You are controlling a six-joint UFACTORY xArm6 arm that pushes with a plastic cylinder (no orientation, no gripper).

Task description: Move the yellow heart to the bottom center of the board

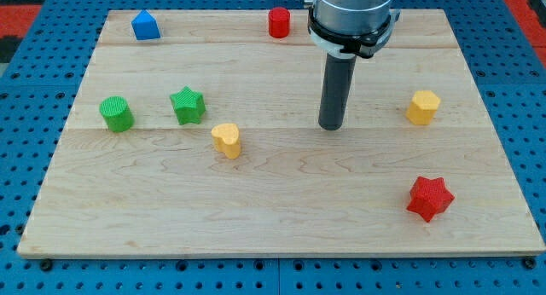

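The yellow heart [227, 140] lies left of the board's middle. My tip [331, 125] rests on the board to the heart's right and slightly higher, well apart from it. A green star [188, 105] sits up and left of the heart. A green cylinder [116, 114] lies further left.
A blue house-shaped block [145, 26] sits at the top left. A red cylinder [279, 23] is at the top centre. A yellow hexagon [422, 107] is at the right. A red star [429, 198] is at the lower right. The wooden board [281, 231] lies on blue pegboard.
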